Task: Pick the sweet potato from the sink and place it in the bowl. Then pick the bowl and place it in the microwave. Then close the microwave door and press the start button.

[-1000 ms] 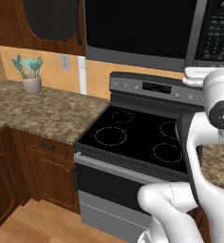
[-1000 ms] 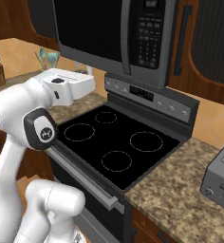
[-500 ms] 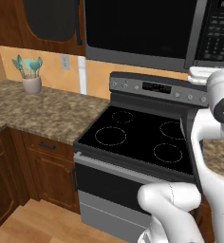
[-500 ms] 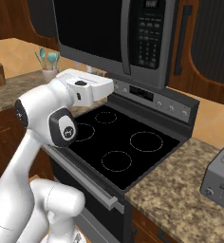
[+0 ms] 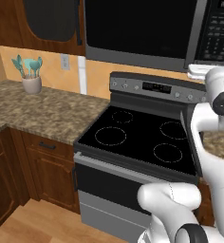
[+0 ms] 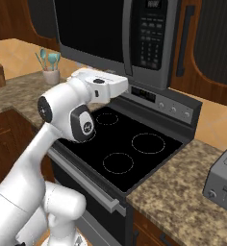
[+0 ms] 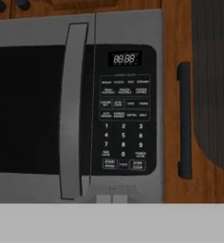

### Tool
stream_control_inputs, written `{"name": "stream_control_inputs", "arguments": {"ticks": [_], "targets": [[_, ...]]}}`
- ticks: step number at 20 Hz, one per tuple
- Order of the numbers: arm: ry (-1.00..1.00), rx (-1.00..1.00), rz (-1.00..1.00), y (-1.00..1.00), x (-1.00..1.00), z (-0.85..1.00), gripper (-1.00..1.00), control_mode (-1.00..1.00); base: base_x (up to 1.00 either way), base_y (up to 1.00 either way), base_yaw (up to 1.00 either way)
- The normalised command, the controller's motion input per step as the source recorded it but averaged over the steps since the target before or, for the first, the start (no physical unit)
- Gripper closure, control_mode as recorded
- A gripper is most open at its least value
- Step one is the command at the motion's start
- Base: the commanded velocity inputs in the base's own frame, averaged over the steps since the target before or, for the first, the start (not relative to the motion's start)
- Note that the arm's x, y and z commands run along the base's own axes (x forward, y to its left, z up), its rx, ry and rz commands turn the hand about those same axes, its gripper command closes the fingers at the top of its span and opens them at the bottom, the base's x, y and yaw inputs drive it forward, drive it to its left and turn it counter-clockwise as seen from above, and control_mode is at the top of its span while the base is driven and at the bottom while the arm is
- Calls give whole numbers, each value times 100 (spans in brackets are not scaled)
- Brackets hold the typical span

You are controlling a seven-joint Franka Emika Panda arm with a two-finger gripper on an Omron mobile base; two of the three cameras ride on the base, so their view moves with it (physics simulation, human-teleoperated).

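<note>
The microwave [image 7: 76,109] stands directly in front of the hand, above the stove [image 6: 130,149]; its front faces the hand squarely; the microwave door [image 7: 33,109] is shut, flush with the front, to the left of where the hand points, with its long grey handle [image 7: 71,109] upright at the door's right edge; the keypad panel [image 7: 125,109] lies straight ahead of the hand, with a small display at its top and rows of buttons below; a wooden cabinet [image 7: 199,95] with a dark handle is to the right of it; the hand [image 7: 112,195] is clenched, its two finger tips pressed together, and it grasps nothing; it is close before the lower edge of the keypad panel; the bench [image 5: 42,111] with a cup of utensils [image 5: 31,76] is lower and far to the left of the hand.
</note>
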Motion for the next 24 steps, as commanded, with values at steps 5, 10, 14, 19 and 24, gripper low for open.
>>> {"name": "stream_control_inputs", "arguments": {"ticks": [5,10,14,19,24], "targets": [[0,1,2,-19,30,0,100,-100,0,0,0],[0,1,2,-22,19,0,100,-100,0,0,0],[1,0,6,-30,4,-7,100,-100,0,0,0],[4,0,8,-22,11,-16,100,-100,0,0,0],[4,0,4,-8,32,0,100,-100,0,0,0]]}}
